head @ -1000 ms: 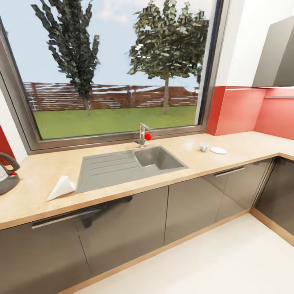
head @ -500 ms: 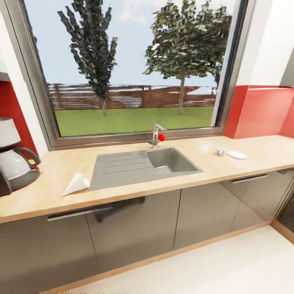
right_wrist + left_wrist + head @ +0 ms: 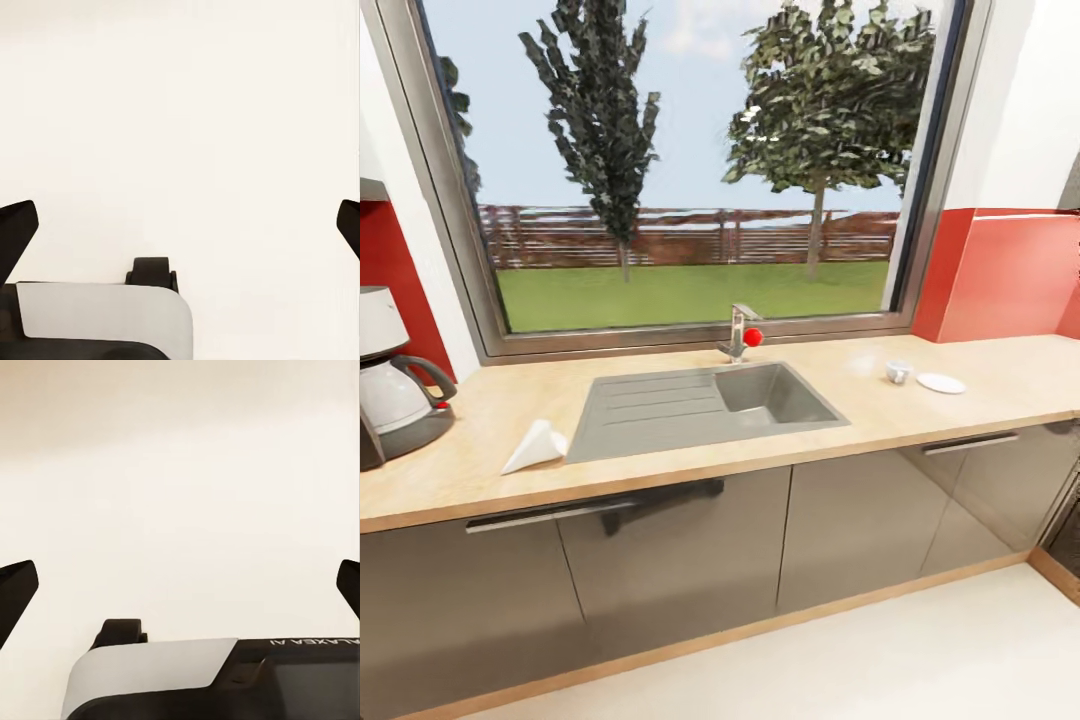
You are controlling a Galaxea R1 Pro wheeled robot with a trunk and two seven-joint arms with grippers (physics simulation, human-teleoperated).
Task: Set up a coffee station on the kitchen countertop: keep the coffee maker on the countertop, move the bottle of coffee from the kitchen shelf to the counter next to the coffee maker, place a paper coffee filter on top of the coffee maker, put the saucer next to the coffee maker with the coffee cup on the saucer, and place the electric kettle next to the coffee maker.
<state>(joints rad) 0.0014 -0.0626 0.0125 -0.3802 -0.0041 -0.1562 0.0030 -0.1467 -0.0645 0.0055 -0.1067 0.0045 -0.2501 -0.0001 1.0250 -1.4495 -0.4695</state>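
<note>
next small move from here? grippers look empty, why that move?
Probably roll the base closer and toward the white folded paper coffee filter on the wooden countertop. Both grippers, left gripper and right gripper, are open and empty, and the filter lies nearest the white coffee maker it must top.

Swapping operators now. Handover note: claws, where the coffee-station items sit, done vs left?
Left claw: open, empty. Right claw: open, empty.
Coffee maker on the countertop, at its left end. Paper filter lies beside the sink, not on the maker. Cup and saucer stand apart at the counter's right.
Done: maker in place. Left: filter, saucer, cup, coffee bottle, kettle.
</note>
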